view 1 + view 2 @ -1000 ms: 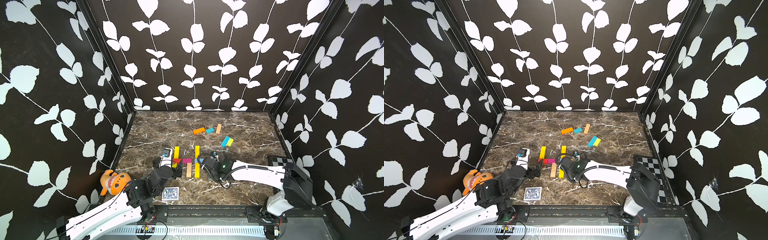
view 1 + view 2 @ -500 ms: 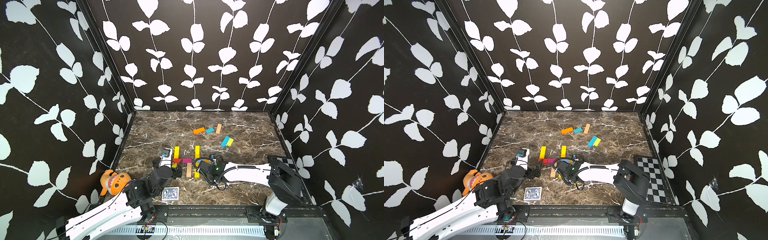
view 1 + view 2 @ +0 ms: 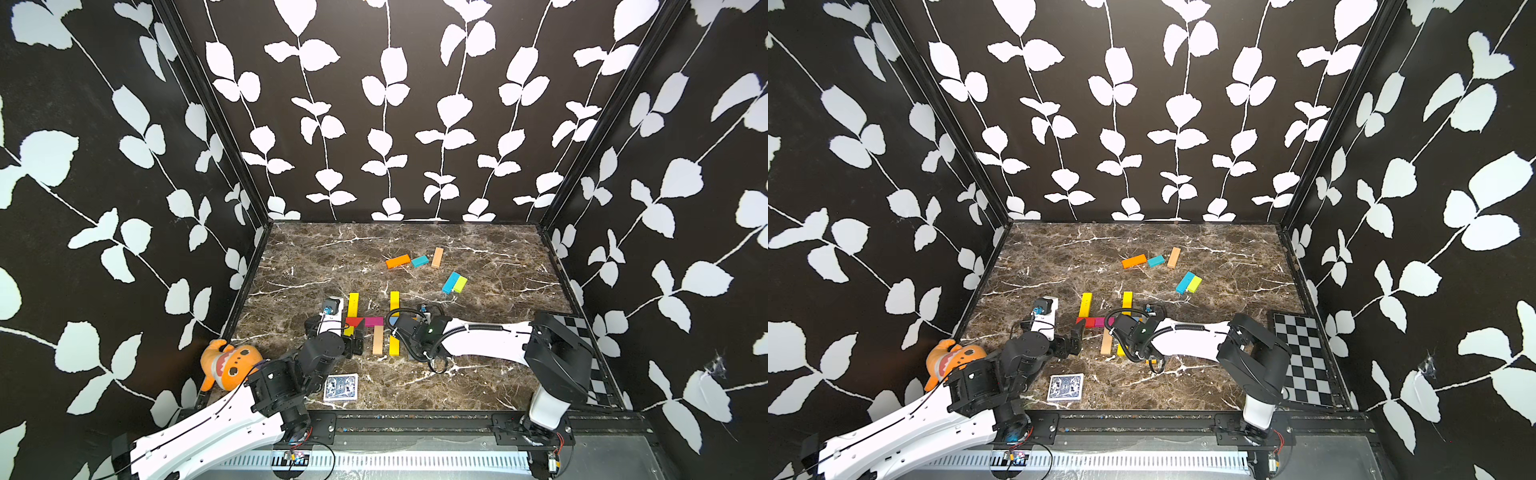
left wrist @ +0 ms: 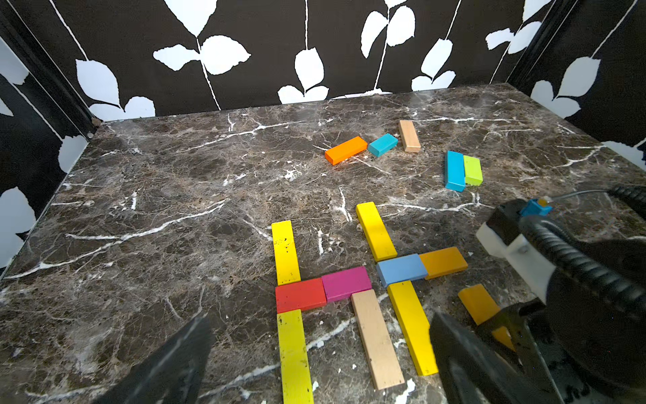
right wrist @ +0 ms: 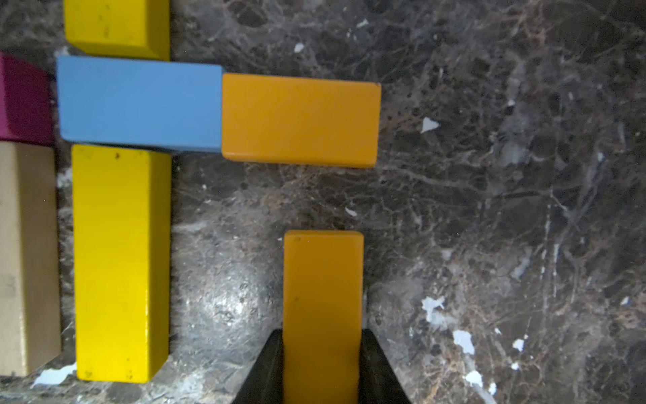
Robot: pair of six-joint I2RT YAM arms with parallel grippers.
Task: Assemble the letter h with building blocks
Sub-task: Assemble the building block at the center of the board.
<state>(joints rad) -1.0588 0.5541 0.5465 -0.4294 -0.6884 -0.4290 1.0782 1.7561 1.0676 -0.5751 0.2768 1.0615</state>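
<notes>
Right gripper (image 5: 321,334) pinching orange bar (image 5: 321,280), its end just short of orange crossbar block (image 5: 300,119), toward counter (image 3: 415,245) front edge. Left gripper (image 4: 320,320) spread wide.

1. On my bench (image 3: 1059,257), five loose blocks lie at the back: orange (image 3: 1133,261), teal (image 3: 1155,261), tan block (image 3: 1174,257), then blue (image 3: 1185,282) touching green (image 3: 1194,284).
2. Nearer me, left yellow bar (image 3: 1085,304) meets red (image 3: 1087,322), with pink (image 3: 1100,321) end to end and tan bar (image 3: 1107,344) beneath.
3. My right arm (image 3: 1183,338) reaches beside right yellow bar (image 3: 1127,300).
4. My left pincer (image 3: 1074,337) sits just beside red.
5. Card (image 3: 1065,387) lies by the front edge, with the plush toy (image 3: 951,357) at one side and the checkerboard (image 3: 1302,357) at the other.
</notes>
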